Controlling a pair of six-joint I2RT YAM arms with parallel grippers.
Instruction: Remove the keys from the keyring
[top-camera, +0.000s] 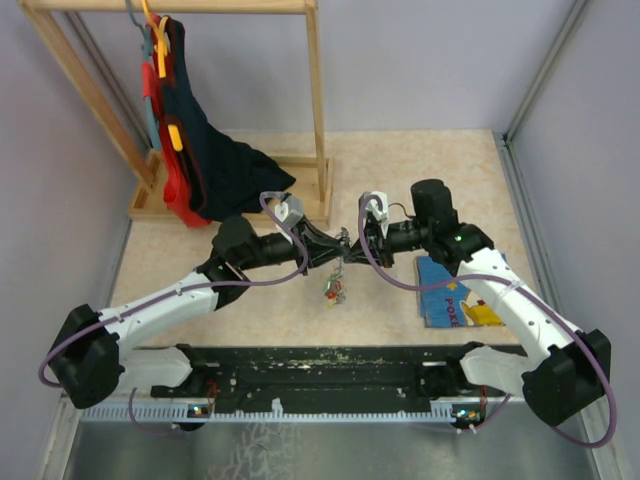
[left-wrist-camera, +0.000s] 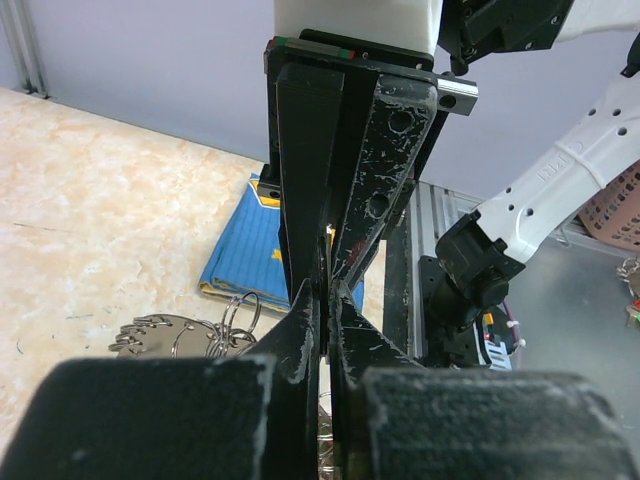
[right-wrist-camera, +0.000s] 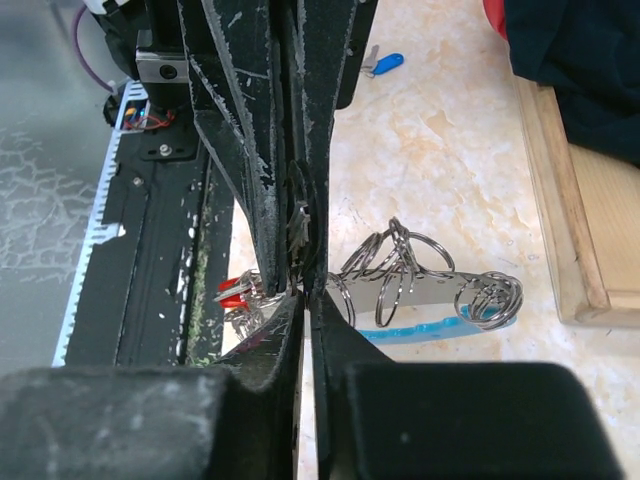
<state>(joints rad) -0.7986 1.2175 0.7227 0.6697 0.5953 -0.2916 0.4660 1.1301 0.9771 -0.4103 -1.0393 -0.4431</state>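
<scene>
**Metal keyring (right-wrist-camera: 400, 262) pinched up over the worktop (top-camera: 420, 170)**

The keyring is held at the centre of the worktop, where the left hand (left-wrist-camera: 325, 300) and the right hand (right-wrist-camera: 305, 298) meet tip to tip. Both hands are pinched almost fully closed on thin metal of the bunch. Which ring or link is gripped by each cannot be told. The keys (top-camera: 335, 288) hang below the pinch, and a red-headed key (right-wrist-camera: 235, 292) is seen beside the right hand. The grey strap (right-wrist-camera: 430, 305) with its light-blue patch and several split rings are seen on the other side. Whether the lowest part touches the worktop cannot be told.

The bunch is judged light, hard and slick, and it swings freely. Thin wire may slip from flat pads, so hold is best taken on a key's plastic head and on the ring close to its split.

A blue-headed key (right-wrist-camera: 385, 64) lies loose on the worktop, well apart. A blue picture book (top-camera: 450, 295) lies near the right arm, and a wooden rack (top-camera: 320, 120) hung with garments (top-camera: 215, 160) stands behind. Neither is judged to obstruct. The hands crowding each other is judged the main hindrance.
</scene>
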